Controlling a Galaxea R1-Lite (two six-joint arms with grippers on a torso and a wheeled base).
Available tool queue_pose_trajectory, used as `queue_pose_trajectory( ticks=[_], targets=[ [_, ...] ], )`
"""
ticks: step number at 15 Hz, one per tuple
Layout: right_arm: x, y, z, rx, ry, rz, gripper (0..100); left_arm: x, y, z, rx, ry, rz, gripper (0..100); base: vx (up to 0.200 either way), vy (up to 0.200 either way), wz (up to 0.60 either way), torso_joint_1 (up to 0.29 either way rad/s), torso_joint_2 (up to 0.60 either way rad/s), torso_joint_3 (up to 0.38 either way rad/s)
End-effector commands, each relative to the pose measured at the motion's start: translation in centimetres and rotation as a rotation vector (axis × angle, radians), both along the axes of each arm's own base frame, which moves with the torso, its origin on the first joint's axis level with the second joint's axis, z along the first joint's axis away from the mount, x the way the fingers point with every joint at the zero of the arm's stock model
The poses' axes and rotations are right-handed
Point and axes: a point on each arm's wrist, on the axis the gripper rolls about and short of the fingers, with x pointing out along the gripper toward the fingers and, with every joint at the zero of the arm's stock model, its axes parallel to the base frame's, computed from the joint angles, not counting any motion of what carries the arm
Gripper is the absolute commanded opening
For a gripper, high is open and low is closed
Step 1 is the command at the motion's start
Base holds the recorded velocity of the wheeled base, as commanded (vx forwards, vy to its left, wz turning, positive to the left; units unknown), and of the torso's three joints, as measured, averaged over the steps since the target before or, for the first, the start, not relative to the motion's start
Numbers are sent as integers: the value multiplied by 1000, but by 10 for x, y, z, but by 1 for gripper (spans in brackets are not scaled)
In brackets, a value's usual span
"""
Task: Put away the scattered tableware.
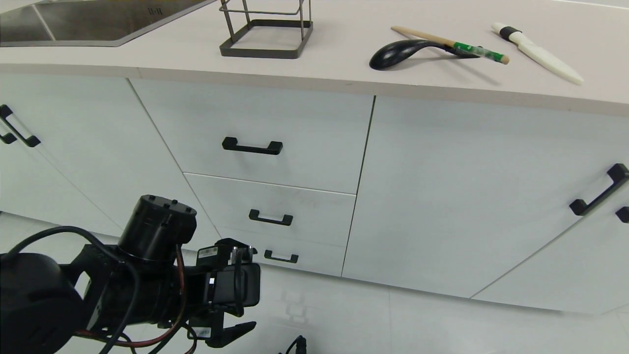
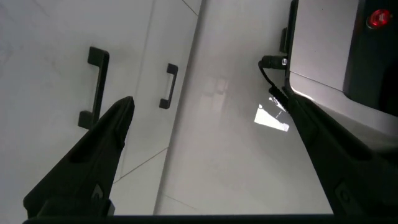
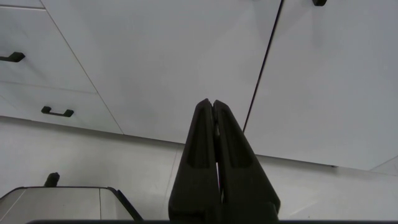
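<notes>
One black spoon (image 1: pixel 391 56) near countertop (image 1: pixel 339 69) edge

Black spoon (image 1: pixel 393 55), wood stick (image 1: pixel 432 38) across handle, white knife (image 1: pixel 538 53) beside, on counter (image 1: pixel 344 69).

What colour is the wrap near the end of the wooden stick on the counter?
Green, clearest in the head view, on the slim wooden stick.
</notes>
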Motion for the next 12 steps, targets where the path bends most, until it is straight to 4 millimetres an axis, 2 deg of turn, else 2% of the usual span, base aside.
queue_pose_trajectory(
  ticks=[1, 8, 12],
  targets=[
    [0, 0, 0, 0, 2, 0, 0, 0, 2, -2, 5, 7, 7, 100, 0, 0, 0, 0, 0, 0],
    [0, 0, 0, 0, 1, 0, 0, 9, -2, -9, 27, -2, 30, 100, 0, 0, 0, 0, 0, 0],
    [0, 0, 0, 0, 1, 0, 0, 27, -11, -22, 79, -34, 89, 100, 0, 0, 0, 0, 0, 0]
  ],
)
